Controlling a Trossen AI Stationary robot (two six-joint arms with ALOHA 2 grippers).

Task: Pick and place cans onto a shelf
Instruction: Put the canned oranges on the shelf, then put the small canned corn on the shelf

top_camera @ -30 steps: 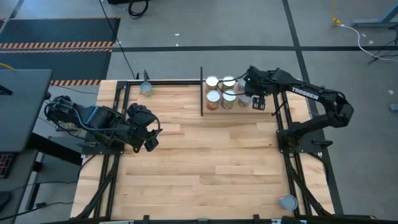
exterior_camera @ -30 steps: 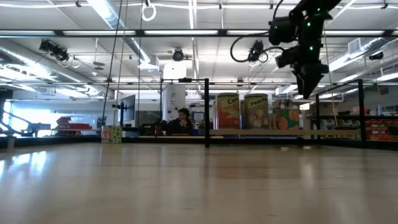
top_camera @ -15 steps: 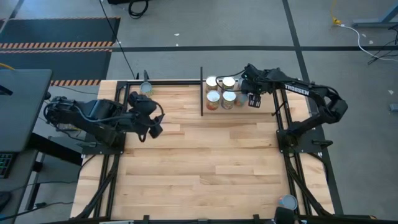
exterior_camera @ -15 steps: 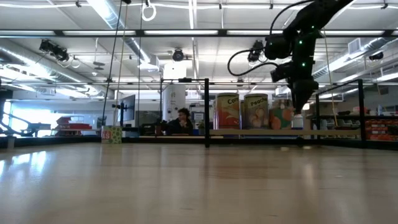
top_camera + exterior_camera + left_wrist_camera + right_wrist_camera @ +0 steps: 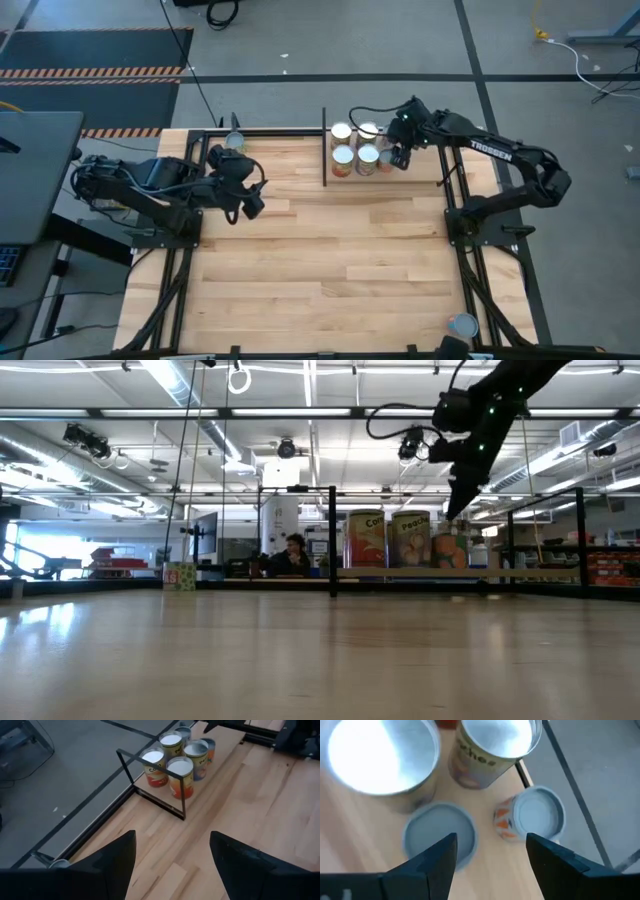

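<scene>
High view: right gripper (image 5: 399, 158) hovers above cans (image 5: 356, 146) clustered on shelf (image 5: 425, 172) at table's 12 o'clock edge; left gripper (image 5: 244, 200) waits toward 9 o'clock.

Low view: right gripper (image 5: 452, 508) hangs over can tops, touching none.

Left wrist view: fingers (image 5: 116, 857) spread, nothing between; cans (image 5: 176, 762) well ahead.

Right wrist view: fingers (image 5: 438, 858) spread, empty, above small blue-lidded cans (image 5: 536, 817).

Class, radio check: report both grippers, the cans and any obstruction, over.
Right gripper open and empty above the cans on the shelf. Left gripper open, empty, over bare table. Stray cans at back-left and front-right. Nothing obstructing.
</scene>
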